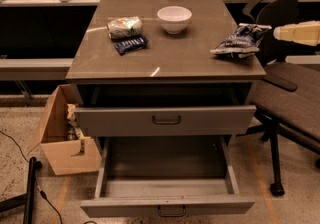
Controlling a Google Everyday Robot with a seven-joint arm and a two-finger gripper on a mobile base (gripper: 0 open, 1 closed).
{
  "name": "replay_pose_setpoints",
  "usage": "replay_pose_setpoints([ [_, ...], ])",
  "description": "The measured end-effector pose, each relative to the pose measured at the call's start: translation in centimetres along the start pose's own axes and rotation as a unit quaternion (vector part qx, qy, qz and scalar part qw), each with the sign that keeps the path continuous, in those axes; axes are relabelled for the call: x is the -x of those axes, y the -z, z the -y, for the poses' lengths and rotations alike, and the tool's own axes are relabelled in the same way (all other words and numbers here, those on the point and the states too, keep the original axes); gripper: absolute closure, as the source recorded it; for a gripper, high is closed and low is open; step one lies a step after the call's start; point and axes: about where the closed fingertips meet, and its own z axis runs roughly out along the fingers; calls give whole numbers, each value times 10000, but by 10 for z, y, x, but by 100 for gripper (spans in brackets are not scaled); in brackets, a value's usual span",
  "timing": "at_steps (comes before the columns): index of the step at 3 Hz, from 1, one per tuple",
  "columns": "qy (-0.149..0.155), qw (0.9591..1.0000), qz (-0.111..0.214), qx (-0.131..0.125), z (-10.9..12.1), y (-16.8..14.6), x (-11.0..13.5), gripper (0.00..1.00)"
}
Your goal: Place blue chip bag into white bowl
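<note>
Glossy foil bag (237, 42), matt jaws rightward

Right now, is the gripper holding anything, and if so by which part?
Nothing looks held. The gripper sits at the right edge, its tip just short of the blue chip bag, which lies on the right corner of the table.

No legible text, brand, number or sign anywhere, whether on chip bag (236, 43), packet (130, 44), roll (124, 26) or bowl (174, 19); gripper (278, 33) at far right, just beside chip bag.
</note>
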Motion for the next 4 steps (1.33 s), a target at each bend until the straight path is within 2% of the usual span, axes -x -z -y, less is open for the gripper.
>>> replay_pose_setpoints([
  [1,0,10000,0,0,0,0,0,0],
  [4,-449,9972,20,598,-63,-47,-12,0],
])
